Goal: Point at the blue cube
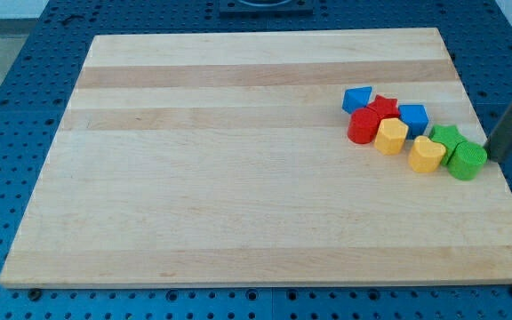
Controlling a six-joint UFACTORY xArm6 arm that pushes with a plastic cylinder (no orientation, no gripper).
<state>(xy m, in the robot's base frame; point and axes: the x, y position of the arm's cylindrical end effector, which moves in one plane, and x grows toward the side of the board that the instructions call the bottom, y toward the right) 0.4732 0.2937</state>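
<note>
The blue cube (413,116) sits in a cluster of blocks at the right of the wooden board (238,169). My tip (491,158) is at the board's right edge, just right of the green cylinder (467,161) and close to it; I cannot tell whether they touch. The tip is well to the right of the blue cube and a little below it, with the green star (449,137) between them. The rod slants up toward the view's right edge.
The cluster also holds a second blue block (357,98), a red star (383,107), a red cylinder (363,126) and two yellow blocks, one left (391,136) and one right (427,154). A blue perforated table surrounds the board.
</note>
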